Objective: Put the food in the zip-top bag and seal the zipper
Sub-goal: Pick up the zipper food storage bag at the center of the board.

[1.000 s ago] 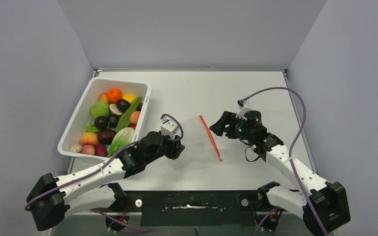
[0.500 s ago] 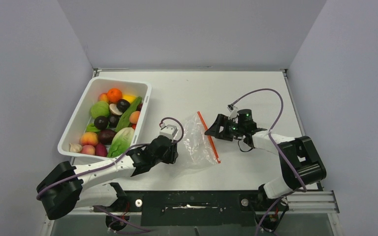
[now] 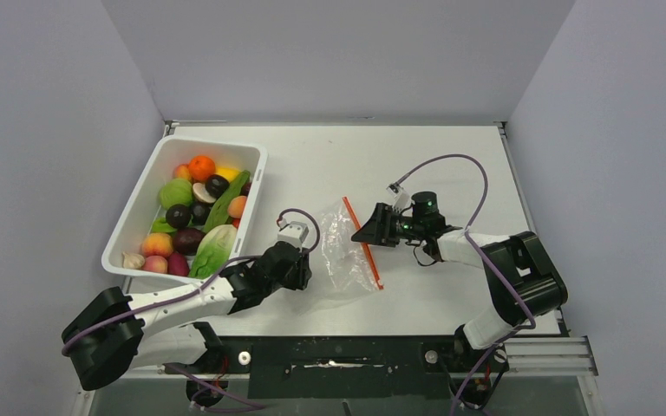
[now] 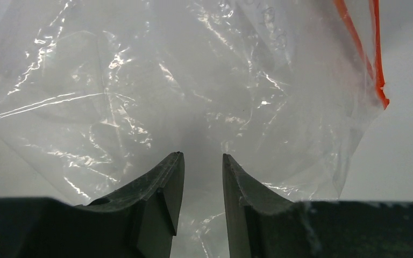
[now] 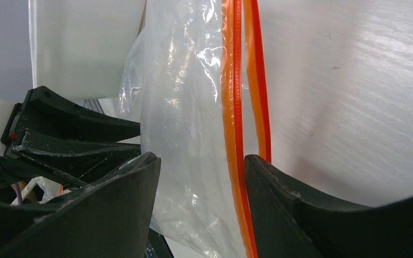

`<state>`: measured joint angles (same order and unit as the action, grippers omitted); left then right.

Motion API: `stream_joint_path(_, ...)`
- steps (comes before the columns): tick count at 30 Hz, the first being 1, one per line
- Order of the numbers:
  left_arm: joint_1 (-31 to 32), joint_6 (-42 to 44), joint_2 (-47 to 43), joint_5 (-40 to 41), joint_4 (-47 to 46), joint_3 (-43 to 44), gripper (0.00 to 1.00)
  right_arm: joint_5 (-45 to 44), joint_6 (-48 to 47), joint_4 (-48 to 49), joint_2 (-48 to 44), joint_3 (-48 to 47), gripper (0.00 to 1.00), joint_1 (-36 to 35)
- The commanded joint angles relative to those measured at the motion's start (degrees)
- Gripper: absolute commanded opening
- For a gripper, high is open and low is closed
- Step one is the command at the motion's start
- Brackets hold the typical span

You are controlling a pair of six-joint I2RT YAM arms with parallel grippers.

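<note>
Zip-top bag (image 3: 344,253) lies on the table (image 3: 434,165). Our left fingers (image 4: 156,204) stand narrow at its closed end, which we judge anchors it; our right fingers (image 5: 113,209) gape wide astride the zipper (image 5: 232,107), poised to open the mouth.

The small crinkly plastic zip-top bag (image 3: 340,253) was clear with white glints, and the thin zipper strip (image 3: 362,243) along its mouth was red-orange. In the white rectangular plastic bin (image 3: 135,212), the assorted toy food (image 3: 176,192) showed a round orange fruit (image 3: 201,166), a pale green lettuce leaf (image 3: 215,246), near-black plums (image 3: 179,216) and pink-yellow peaches (image 3: 157,244). The flat desk (image 3: 329,165) was off-white, the left pincer (image 4: 203,159) and right pincer (image 5: 201,161) matte black, and the thin cables (image 3: 451,159) purple.
</note>
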<state>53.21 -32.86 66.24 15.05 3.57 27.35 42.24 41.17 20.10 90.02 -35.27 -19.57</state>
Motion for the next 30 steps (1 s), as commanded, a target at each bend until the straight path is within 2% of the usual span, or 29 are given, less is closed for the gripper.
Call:
stream_joint_path(1,-0.2,-0.7,-2.0,0.8,-4.0,-0.3,0.32,3.5,1.1,6.0,-1.1,-0.4,0.52,-0.8)
stream_joint_path(4,-0.2,-0.6,-2.2,0.8,-4.1,-0.4,0.32,5.0,2.3,8.4,-0.9,0.2,0.46,-1.2)
stream_joint_path(12,-0.2,-0.4,-2.4,0.1,-5.6,-0.1,0.32,7.0,3.2,11.0,-0.4,0.4,0.37,-2.6)
stream_joint_path(18,-0.2,-1.4,-3.8,-1.3,-6.8,0.0,0.32,4.2,2.7,12.0,-2.5,1.5,0.14,-2.8)
stream_joint_path(21,-0.2,-2.3,-5.1,-1.5,-8.1,-0.8,0.32,2.2,-0.5,11.7,-2.3,1.7,0.02,-3.4)
stream_joint_path(26,-0.3,-6.1,-7.6,1.6,-5.6,0.4,0.32,0.0,-0.2,13.6,-3.1,3.4,0.0,-3.4)
stream_joint_path(30,-0.9,-7.4,-9.1,7.7,-2.2,4.0,0.35,-6.9,-5.3,5.6,-9.6,1.3,0.0,-5.3)
